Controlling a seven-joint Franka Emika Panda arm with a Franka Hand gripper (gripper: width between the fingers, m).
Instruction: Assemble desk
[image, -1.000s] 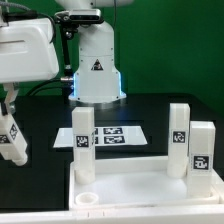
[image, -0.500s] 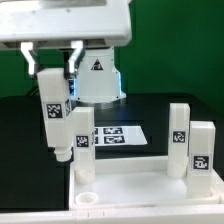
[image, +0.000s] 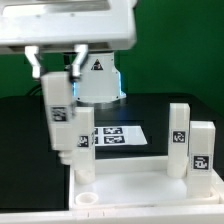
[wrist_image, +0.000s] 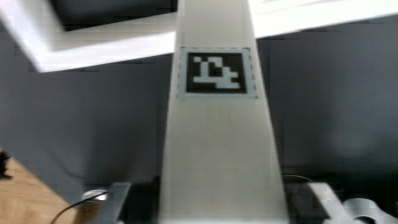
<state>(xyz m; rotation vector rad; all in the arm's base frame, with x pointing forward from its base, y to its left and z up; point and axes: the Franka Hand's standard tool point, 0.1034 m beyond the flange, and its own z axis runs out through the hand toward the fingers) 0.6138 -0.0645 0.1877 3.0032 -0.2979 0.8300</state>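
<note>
My gripper (image: 55, 72) is shut on a white desk leg (image: 60, 118) with a black-and-white tag and holds it tilted above the table, just on the exterior view's left of the tabletop panel (image: 140, 185). In the wrist view the held leg (wrist_image: 221, 120) fills the middle between my fingers (wrist_image: 121, 197). Three legs stand on the panel: one at its back left corner region (image: 84, 140), two at the right (image: 178, 135) (image: 201, 148). An empty round corner socket (image: 88, 198) shows at the panel's front left.
The marker board (image: 112, 136) lies on the black table behind the panel. The white robot base (image: 97, 75) with a triangle logo stands at the back. A green wall is behind.
The arm swept up and in from the exterior view's left with the leg, then moved slightly right, closer to the standing left leg.
</note>
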